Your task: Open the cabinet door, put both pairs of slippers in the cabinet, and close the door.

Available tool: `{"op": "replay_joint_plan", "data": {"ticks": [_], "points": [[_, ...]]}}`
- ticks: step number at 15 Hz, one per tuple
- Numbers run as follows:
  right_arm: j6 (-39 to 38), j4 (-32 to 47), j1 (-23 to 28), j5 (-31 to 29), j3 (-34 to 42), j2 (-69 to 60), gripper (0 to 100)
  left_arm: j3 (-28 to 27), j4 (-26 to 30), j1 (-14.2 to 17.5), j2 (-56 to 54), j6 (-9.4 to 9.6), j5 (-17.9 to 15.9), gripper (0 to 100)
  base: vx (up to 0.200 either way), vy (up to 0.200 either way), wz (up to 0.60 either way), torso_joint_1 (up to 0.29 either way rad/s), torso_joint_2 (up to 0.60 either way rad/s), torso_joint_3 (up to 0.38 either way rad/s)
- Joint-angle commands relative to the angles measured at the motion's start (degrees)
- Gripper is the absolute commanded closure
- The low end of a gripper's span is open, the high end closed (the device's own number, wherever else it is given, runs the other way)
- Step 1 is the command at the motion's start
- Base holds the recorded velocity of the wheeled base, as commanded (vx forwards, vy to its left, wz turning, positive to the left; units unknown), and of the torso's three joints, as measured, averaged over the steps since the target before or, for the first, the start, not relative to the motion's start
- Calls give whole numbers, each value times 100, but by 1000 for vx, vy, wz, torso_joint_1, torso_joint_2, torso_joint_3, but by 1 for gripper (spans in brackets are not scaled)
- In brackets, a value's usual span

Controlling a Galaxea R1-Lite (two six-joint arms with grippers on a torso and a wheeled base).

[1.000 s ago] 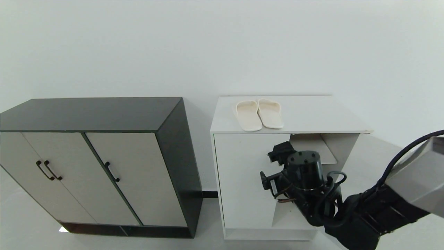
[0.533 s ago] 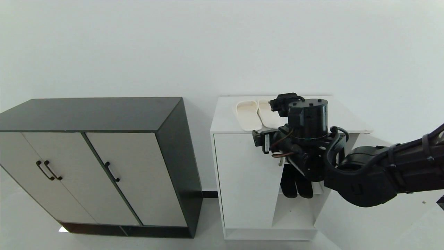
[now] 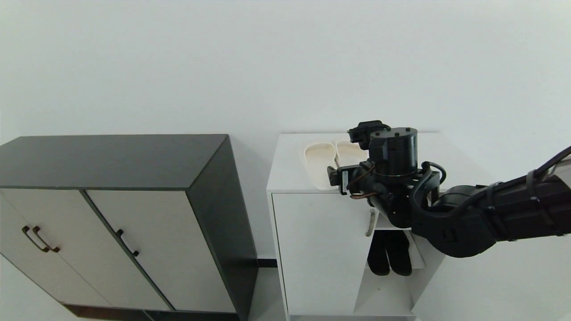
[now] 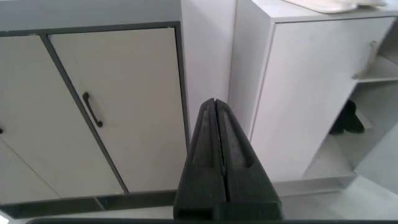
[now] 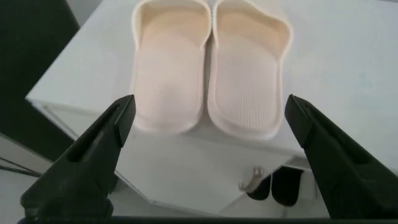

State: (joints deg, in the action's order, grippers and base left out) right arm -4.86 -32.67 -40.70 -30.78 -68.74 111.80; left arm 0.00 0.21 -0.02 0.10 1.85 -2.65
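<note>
Nearest, left gripper (image 4: 215,112): pressed shut on nothing, hung low before the gap between the two cabinets; probably parked there to keep out of the other arm's way.
Dark cabinet (image 3: 134,160): stood just left of the white one, doors closed; judged no part of the job.
Right gripper (image 5: 208,115): spread wide and empty, poised over the front edge of the white top, opened narrower than the pair ahead; evidently lined up with the middle of the two.
White cabinet (image 3: 319,249): right-hand compartment open, so ready to receive.
Black slippers (image 3: 389,256): sat side by side inside that compartment, under its upper shelf; already stowed, so half the loading reckoned done.
Cream slippers (image 3: 319,162): lay close side by side on the cabinet top, near ends at the front edge, within easy reach; apparently next to be picked, with the door closing left after.
</note>
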Motion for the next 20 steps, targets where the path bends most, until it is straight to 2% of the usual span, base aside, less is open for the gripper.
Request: {"op": "replay_joint_plan", "data": {"ticks": [1, 7, 15, 20], "points": [[-6, -20, 19, 20, -52, 79, 0, 0, -3, 2, 8, -1, 1, 100, 200, 0, 0, 2, 7, 2], [-146, 182, 159, 151, -605, 676, 0, 0, -3, 2, -1, -10, 1, 100, 200, 0, 0, 1, 2, 2], [-436, 191, 98, 354, -632, 1046, 0, 0, -3, 2, -1, -10, 1, 100, 0, 0, 0, 0, 0, 0], [-419, 200, 238, 406, -1431, 1555, 0, 0, -3, 2, 8, -10, 1, 100, 0, 0, 0, 0, 0, 0]]}}
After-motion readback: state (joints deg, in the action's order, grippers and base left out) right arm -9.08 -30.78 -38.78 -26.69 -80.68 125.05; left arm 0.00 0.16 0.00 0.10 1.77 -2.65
